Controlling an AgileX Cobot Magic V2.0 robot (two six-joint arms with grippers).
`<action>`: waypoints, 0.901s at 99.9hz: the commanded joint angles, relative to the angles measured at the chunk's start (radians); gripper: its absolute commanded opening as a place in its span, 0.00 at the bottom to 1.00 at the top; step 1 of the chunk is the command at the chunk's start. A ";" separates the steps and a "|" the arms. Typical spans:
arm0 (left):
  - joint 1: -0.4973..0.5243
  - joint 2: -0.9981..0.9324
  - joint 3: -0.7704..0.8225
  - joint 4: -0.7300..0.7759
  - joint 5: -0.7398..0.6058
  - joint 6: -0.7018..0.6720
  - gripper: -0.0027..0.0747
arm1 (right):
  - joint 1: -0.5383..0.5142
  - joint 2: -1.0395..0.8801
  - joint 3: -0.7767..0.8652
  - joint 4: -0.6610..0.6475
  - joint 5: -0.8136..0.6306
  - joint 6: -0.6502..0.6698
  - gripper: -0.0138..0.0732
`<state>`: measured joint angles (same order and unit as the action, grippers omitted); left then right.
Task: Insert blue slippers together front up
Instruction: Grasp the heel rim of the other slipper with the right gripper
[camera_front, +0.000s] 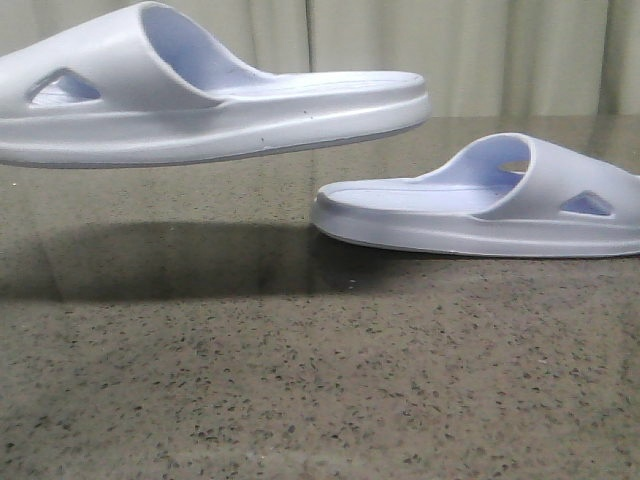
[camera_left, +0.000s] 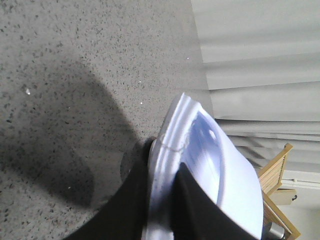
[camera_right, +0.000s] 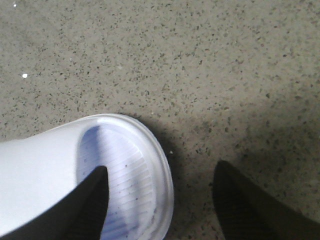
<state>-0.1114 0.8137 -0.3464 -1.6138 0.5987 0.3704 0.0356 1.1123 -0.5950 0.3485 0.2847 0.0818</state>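
One pale blue slipper (camera_front: 200, 110) hangs in the air at the upper left of the front view, sole down, its open end pointing right. In the left wrist view my left gripper (camera_left: 164, 155) is shut on the thick sole edge of this slipper (camera_left: 215, 165). The other blue slipper (camera_front: 480, 215) lies sole-down on the table at the right, its strap to the right. My right gripper (camera_right: 161, 167) stands open above the rounded end of that slipper (camera_right: 45, 170), one finger (camera_right: 95, 200) over the ribbed footbed and the other (camera_right: 240, 200) over bare table. Neither gripper shows in the front view.
The speckled stone tabletop (camera_front: 300, 380) carries the raised slipper's dark shadow at the left. A pale curtain (camera_front: 450, 50) hangs behind the table. A wooden frame (camera_left: 280, 170) shows beyond the table in the left wrist view.
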 joint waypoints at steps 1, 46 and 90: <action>0.001 0.002 -0.025 -0.054 0.022 0.002 0.06 | -0.001 0.008 -0.034 0.020 -0.074 0.000 0.60; 0.001 0.002 -0.025 -0.052 0.022 0.002 0.06 | -0.001 0.067 -0.034 0.100 -0.084 0.000 0.60; 0.001 0.002 -0.025 -0.052 0.022 0.002 0.06 | 0.001 0.081 -0.034 0.231 -0.023 0.000 0.60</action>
<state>-0.1114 0.8137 -0.3464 -1.6138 0.5957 0.3704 0.0356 1.2022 -0.6026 0.5546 0.2602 0.0835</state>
